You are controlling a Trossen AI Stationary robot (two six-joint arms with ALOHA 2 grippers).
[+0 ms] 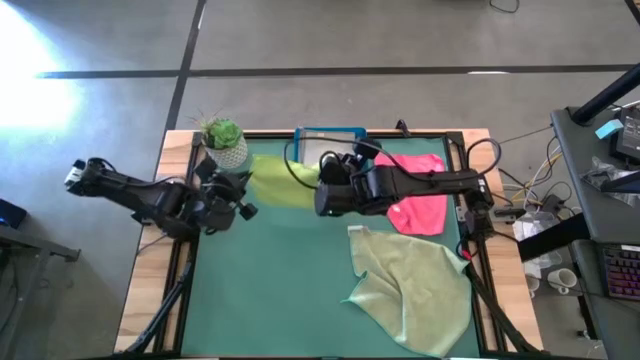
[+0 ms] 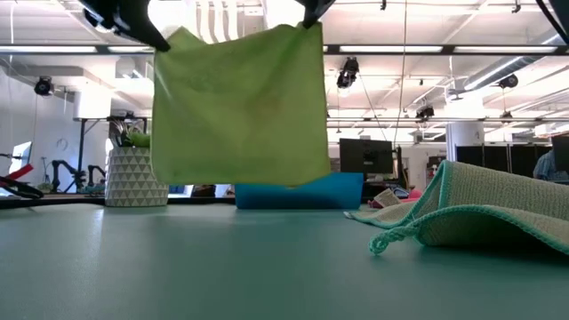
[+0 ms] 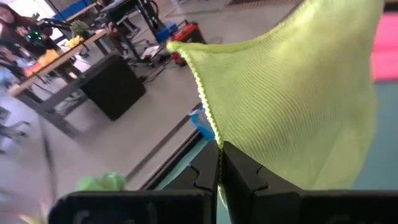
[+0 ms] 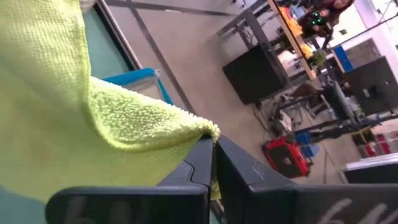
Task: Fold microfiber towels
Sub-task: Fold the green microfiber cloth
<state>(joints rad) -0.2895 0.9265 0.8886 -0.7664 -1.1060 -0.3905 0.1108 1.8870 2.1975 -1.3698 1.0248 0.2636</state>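
Sage towel point(image 2: 480, 213) runs offscreen; claws barely top lime towel point(image 2: 240, 107).

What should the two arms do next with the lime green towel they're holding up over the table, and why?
Probably lower it together toward the green mat. The lime green towel hangs spread and clear of the table, with the left gripper and the right gripper each shut on a top corner. Its bottom edge must touch down before a fold can be laid. The sage towel lies to the right, so aim left of it.

the lime green towel point(image 2: 240, 107) hides a little of the blue tray point(image 2: 342, 191) at the low view's centre; both grippers are cut off by its top edge
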